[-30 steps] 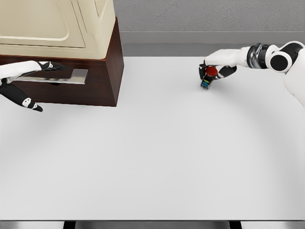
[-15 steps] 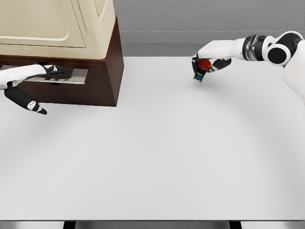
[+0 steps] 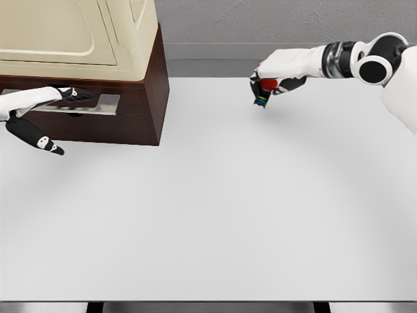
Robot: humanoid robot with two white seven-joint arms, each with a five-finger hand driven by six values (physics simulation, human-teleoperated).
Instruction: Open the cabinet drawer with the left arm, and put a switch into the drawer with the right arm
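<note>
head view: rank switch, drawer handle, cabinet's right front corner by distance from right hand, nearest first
1. switch, held in the right hand at upper right, above the table.
2. cabinet's right front corner, left of centre.
3. drawer handle, far left, by the left hand.

Counter [image 3: 215, 208] bare between right hand [image 3: 270, 75] and cabinet [image 3: 140, 98]; left hand [image 3: 39, 114] lies across the drawer [image 3: 98, 104] front.
</note>
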